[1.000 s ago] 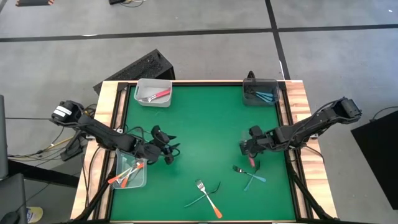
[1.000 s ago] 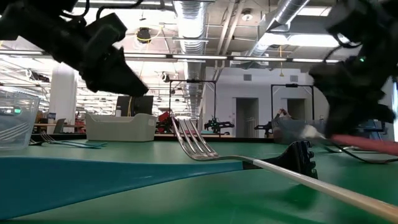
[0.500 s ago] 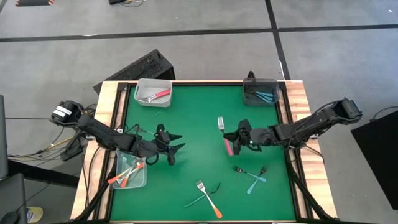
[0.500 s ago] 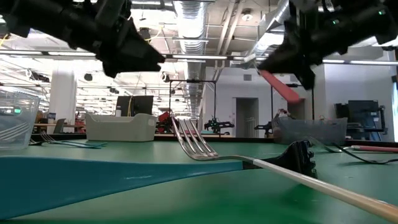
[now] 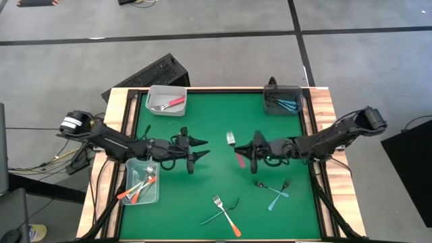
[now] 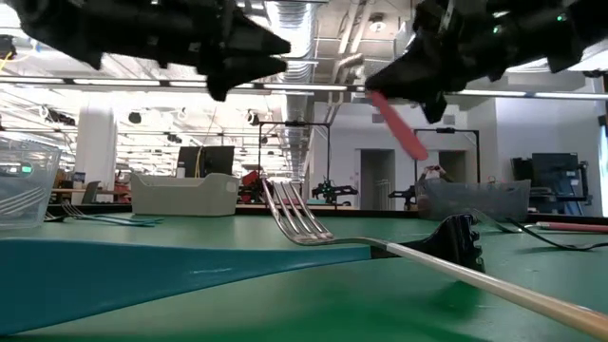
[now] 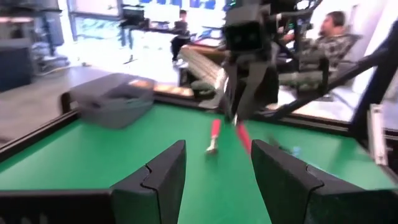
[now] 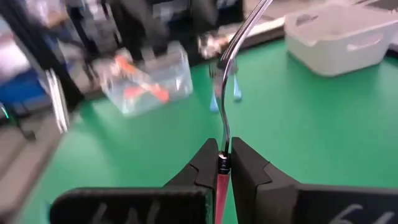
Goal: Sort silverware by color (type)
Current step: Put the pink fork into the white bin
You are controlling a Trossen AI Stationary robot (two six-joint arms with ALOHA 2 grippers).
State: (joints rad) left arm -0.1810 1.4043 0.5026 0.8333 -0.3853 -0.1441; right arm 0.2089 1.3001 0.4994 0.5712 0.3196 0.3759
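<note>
Red-handled fork [image 5: 235,150] sits clamped in the right end effector [image 5: 247,156] near the middle of the frame, lifted clear of the green counter [image 5: 216,121]; a second ago it was held low at the right beside the crossed blue utensils [image 5: 273,190], so it has been raised and carried toward the centre. The right wrist view shows the fingers pinched tight on its handle, the metal head pointing away. Its likely home is the white bin [image 5: 167,100] at upper left, which already holds a red utensil. The left end effector [image 5: 192,152] has moved out from the orange-filled bin [image 5: 142,182] at lower left and now faces the fork with fingers spread and holding nothing, which suggests a handover is being set up. An orange fork [image 5: 226,214] and a dark utensil wait at bottom centre; the dark bin [image 5: 283,100] at upper right holds blue ones.
</note>
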